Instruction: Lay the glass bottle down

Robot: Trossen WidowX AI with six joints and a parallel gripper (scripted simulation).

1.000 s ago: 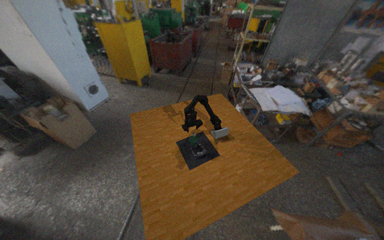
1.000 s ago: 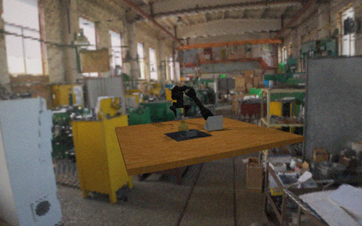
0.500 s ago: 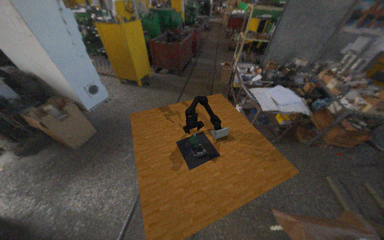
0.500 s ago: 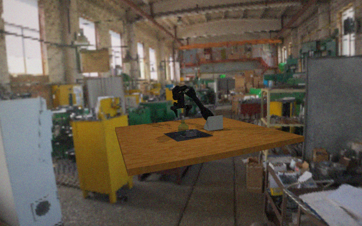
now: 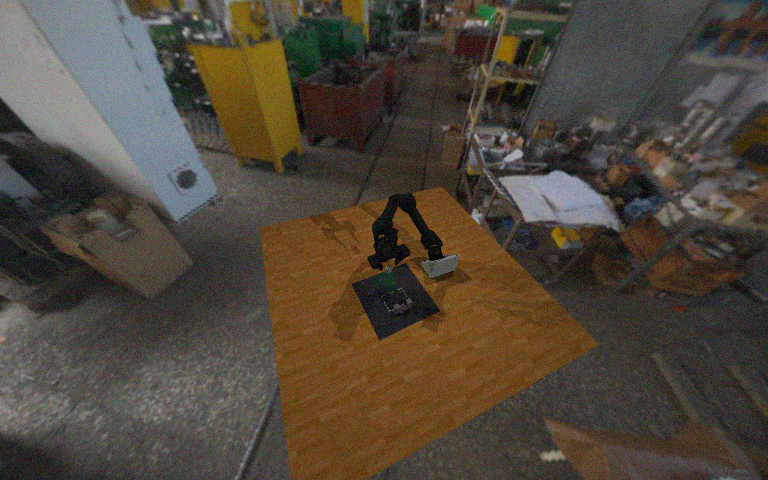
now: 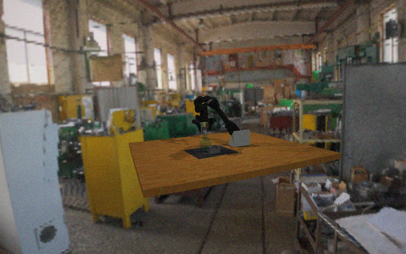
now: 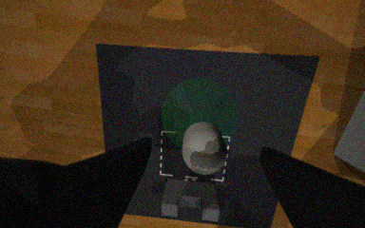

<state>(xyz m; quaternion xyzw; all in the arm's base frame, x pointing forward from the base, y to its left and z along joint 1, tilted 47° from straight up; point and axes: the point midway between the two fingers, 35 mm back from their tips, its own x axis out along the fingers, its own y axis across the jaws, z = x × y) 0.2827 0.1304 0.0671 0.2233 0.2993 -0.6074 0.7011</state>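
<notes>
The green glass bottle (image 5: pixel 387 280) (image 6: pixel 205 143) (image 7: pixel 200 101) stands upright on the dark mat (image 5: pixel 368 293) (image 7: pixel 125 100), with its pale neck pointing up. My gripper (image 5: pixel 388 263) (image 6: pixel 204 129) (image 7: pixel 204 148) points down over it, open, with one finger on each side of the neck top. In the wrist view a gap shows between the neck and each finger. The dashed outline (image 7: pixel 161 156) lies on the mat, partly hidden behind the neck. The grey U-shaped rest (image 5: pixel 402 306) (image 7: pixel 210 214) stands at the outline's far side from the bottle.
A light grey wedge-shaped block (image 5: pixel 440 267) (image 6: pixel 240 138) (image 7: pixel 354 142) stands on the wooden table (image 5: pixel 430 384) (image 6: pixel 239 163), beside the mat and close to the arm's base. Shadows of the arm fall across the table and mat.
</notes>
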